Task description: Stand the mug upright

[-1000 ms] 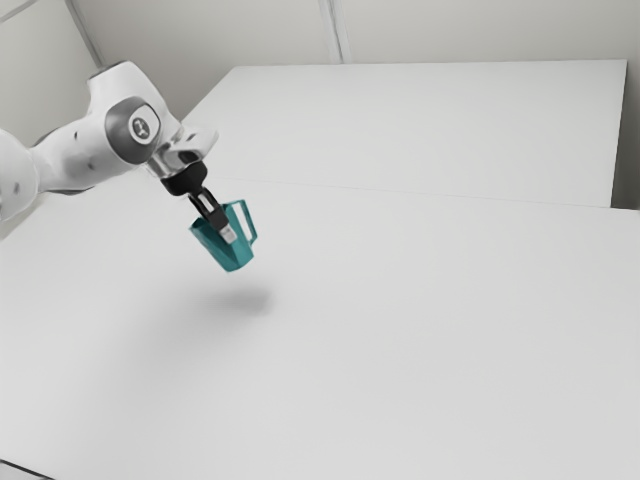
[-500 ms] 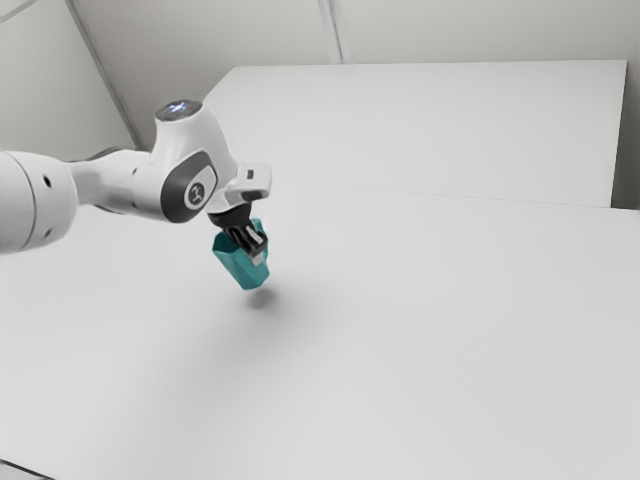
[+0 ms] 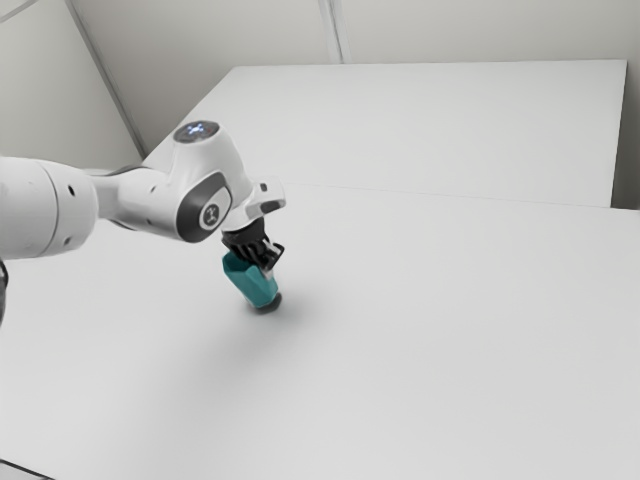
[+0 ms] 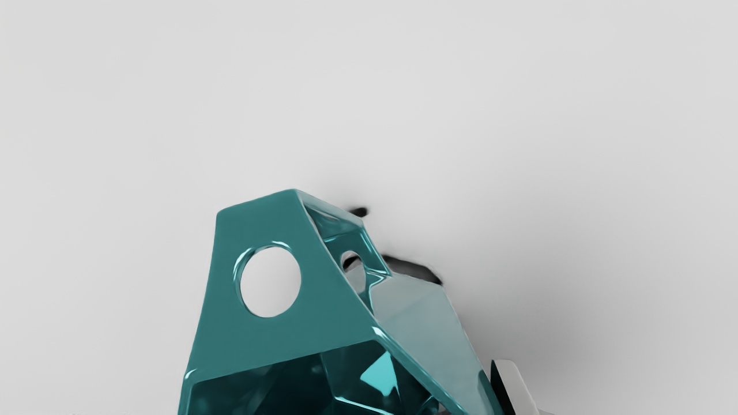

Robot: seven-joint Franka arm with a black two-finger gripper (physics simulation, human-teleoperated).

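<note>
Your gripper (image 3: 268,270) has the teal mug (image 3: 254,285) pinched by its side. In the wrist view, one pale finger (image 4: 519,389) sits against the outside of the mug; you can't make out all of the other one.

The mug is tipped. In the exterior view, its open top leans up toward the view's left, and its bottom points down toward the view's right. Its low end is right by the white table (image 3: 430,340), next to a dark shadow (image 3: 268,306). You can't tell if it touches. From the wrist you look into its dark inside, past a flat teal part with a round hole (image 4: 340,323) in front of the rim.

You have wide room on the table toward the exterior view's right and toward its near side. The far edge is well apart from the mug. A thin line (image 3: 450,194) runs across the white top behind the mug.

The table is smooth and white. Your white arm (image 3: 150,200) reaches in from the exterior view's left. Behind are plain gray walls (image 3: 480,30), with a pale upright strip (image 3: 336,30) on the back one.
</note>
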